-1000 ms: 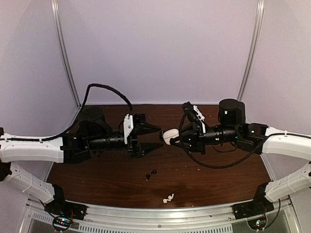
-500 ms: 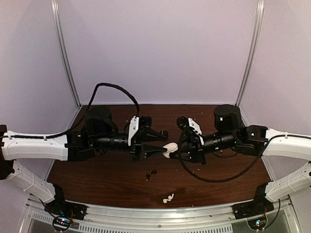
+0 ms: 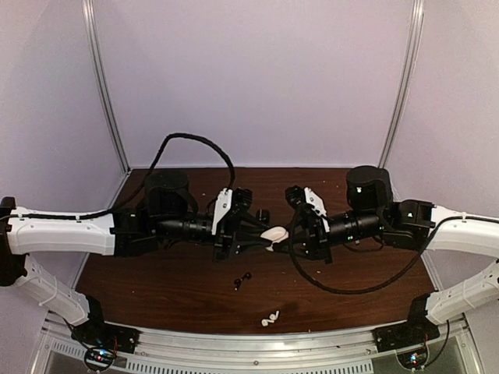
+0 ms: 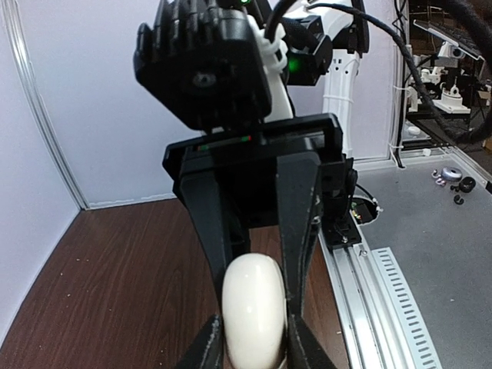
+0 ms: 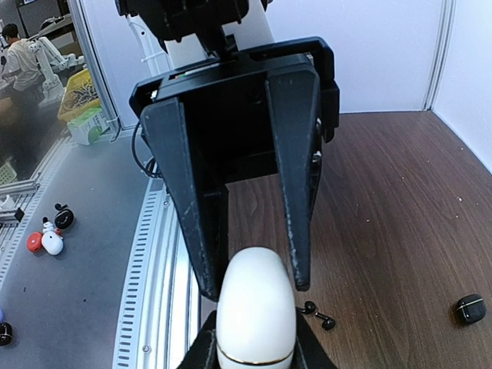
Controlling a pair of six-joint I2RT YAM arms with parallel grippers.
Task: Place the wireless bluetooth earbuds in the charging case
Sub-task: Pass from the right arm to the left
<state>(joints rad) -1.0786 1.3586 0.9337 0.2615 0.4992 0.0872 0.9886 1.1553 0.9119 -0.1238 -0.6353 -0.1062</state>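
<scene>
With the right gripper (image 5: 254,360) clamped on the white charging case (image 5: 256,319), square the left gripper (image 5: 255,287), grip unconfirmed, on its free end.

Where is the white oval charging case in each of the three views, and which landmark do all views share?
Top external: white oval charging case near the centre.
Left wrist: the case at bottom centre.
Right wrist: the case at bottom centre.
Shared landmark: dark brown wooden table.
</scene>
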